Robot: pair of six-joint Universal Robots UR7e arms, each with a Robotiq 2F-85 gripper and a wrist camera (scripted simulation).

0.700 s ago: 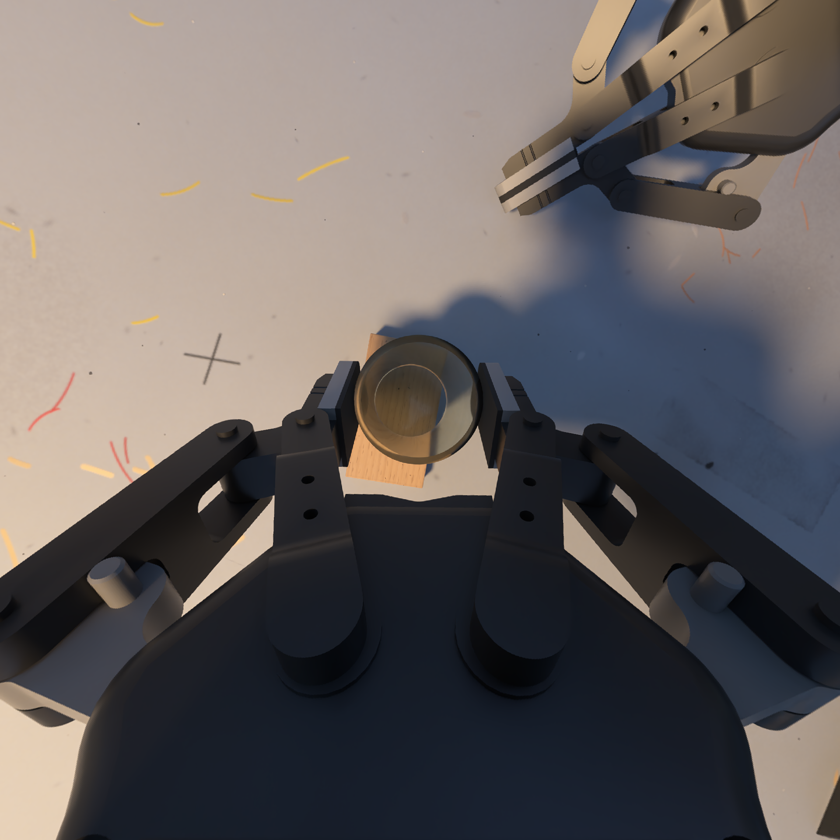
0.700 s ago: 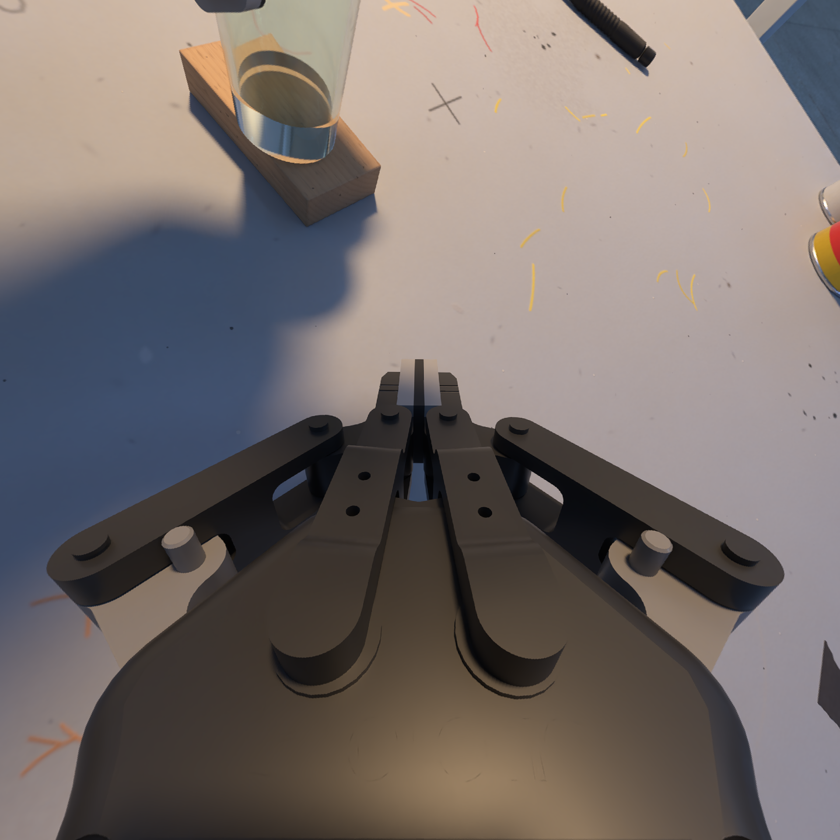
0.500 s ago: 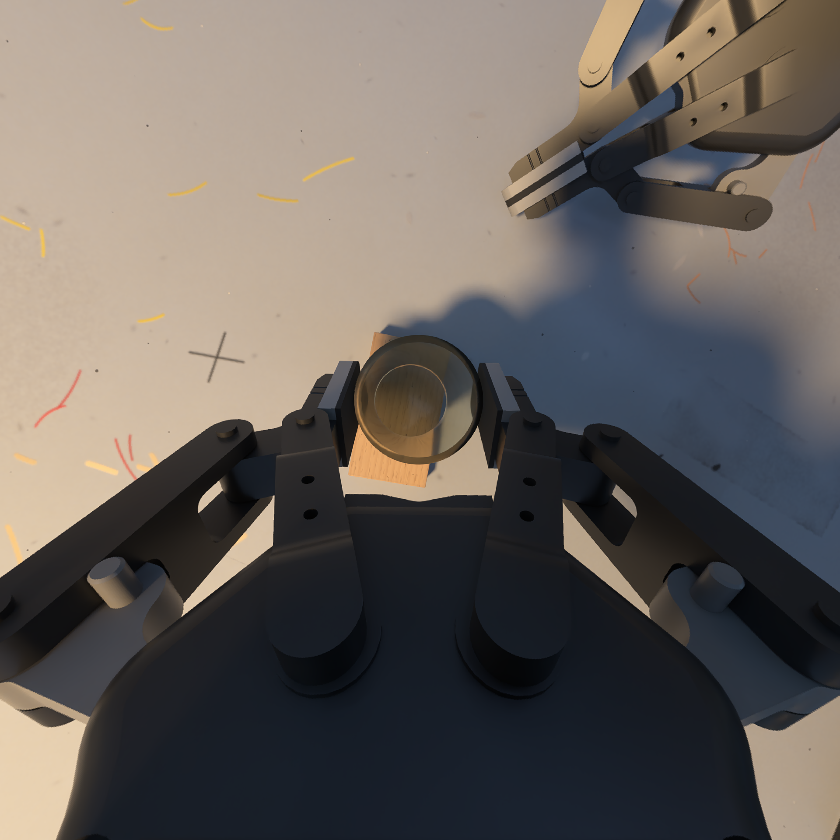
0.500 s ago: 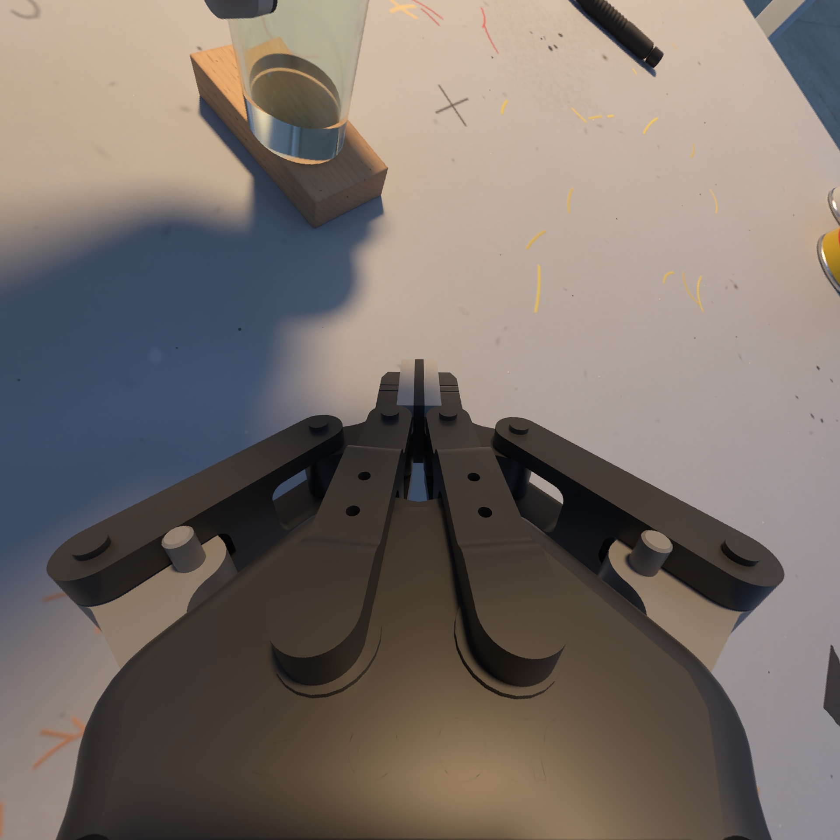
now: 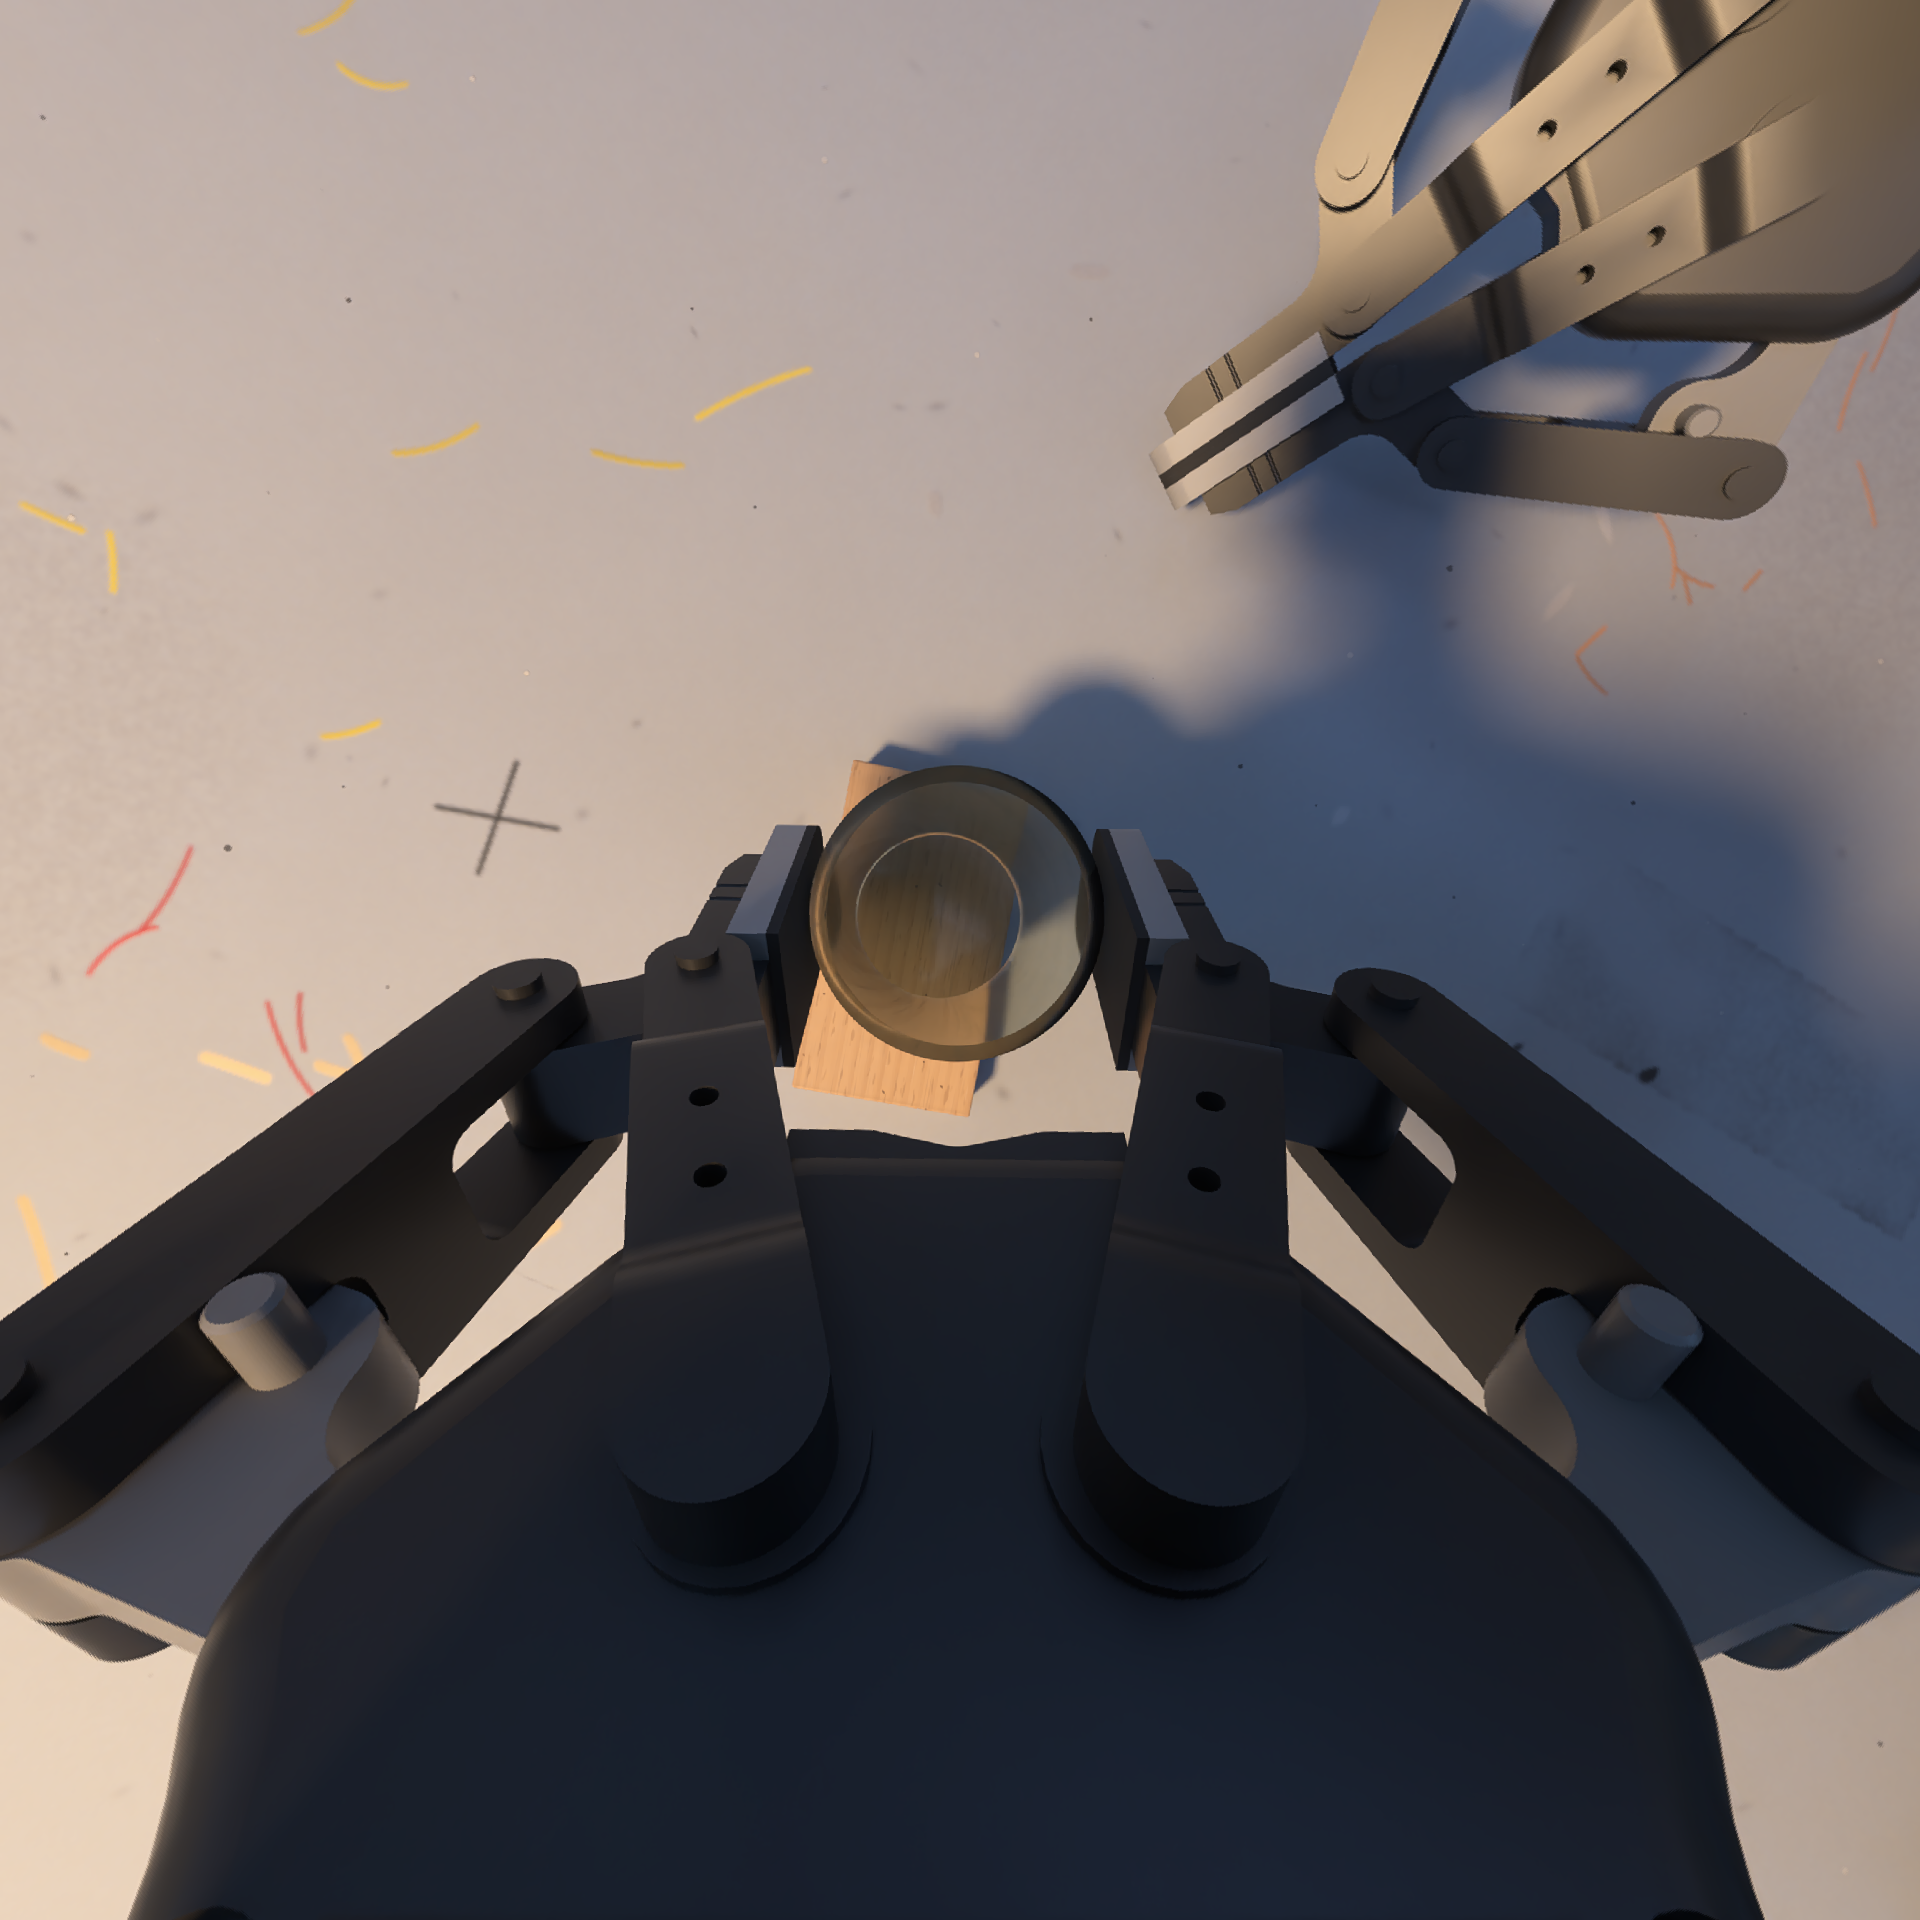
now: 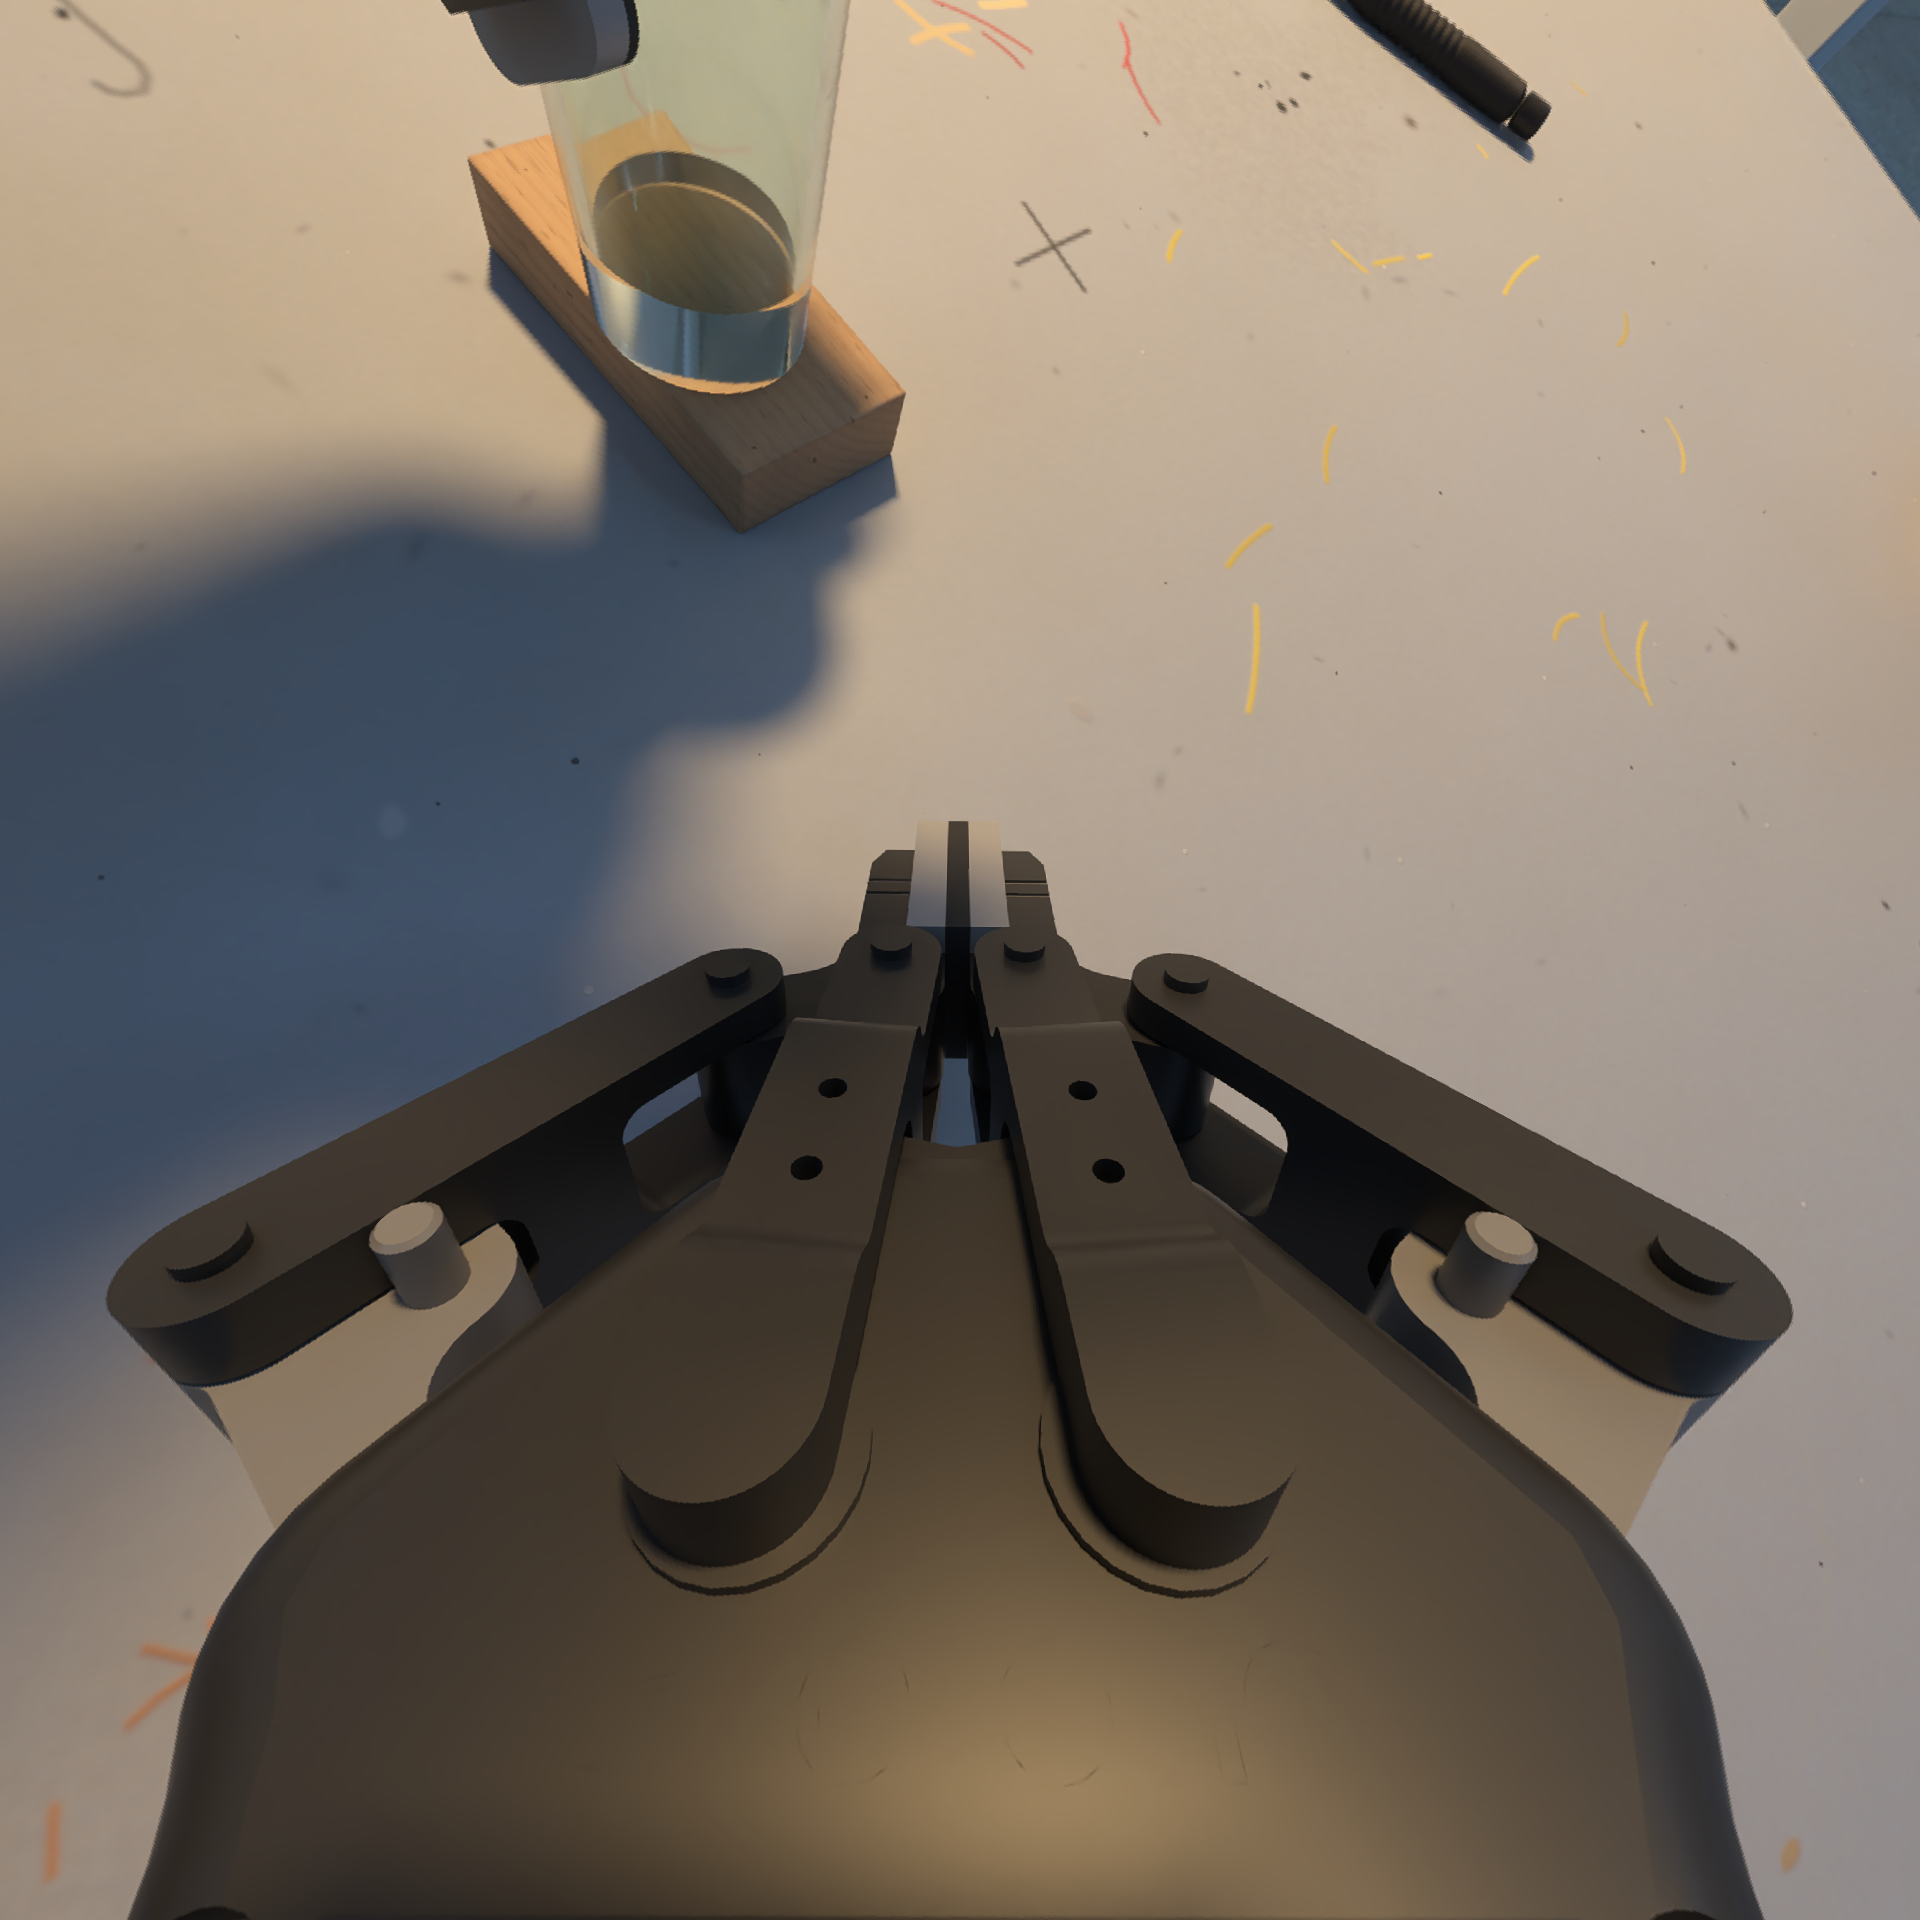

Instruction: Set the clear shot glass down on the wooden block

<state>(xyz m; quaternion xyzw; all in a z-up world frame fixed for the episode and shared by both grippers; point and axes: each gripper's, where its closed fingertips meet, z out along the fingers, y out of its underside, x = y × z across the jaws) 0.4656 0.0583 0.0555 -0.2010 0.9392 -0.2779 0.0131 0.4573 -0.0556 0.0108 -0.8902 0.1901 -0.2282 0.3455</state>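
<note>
The clear shot glass stands upright between the pads of my left gripper, which is shut on its upper wall. Below it lies the wooden block, flat on the table. In the right wrist view the shot glass has its thick base at the top face of the block; I cannot tell if it touches. One left fingertip shows at the glass's top. My right gripper is shut and empty, well in front of the block. It also shows in the left wrist view.
A black pen lies at the far right near the table edge. A pencilled cross is drawn to the right of the block. Yellow and red scribbles mark the tabletop. My gripper's shadow falls left of the block.
The right gripper has shifted a little to the left, so the block and glass sit lower and further right in its view. The left gripper keeps its hold on the glass over the block.
</note>
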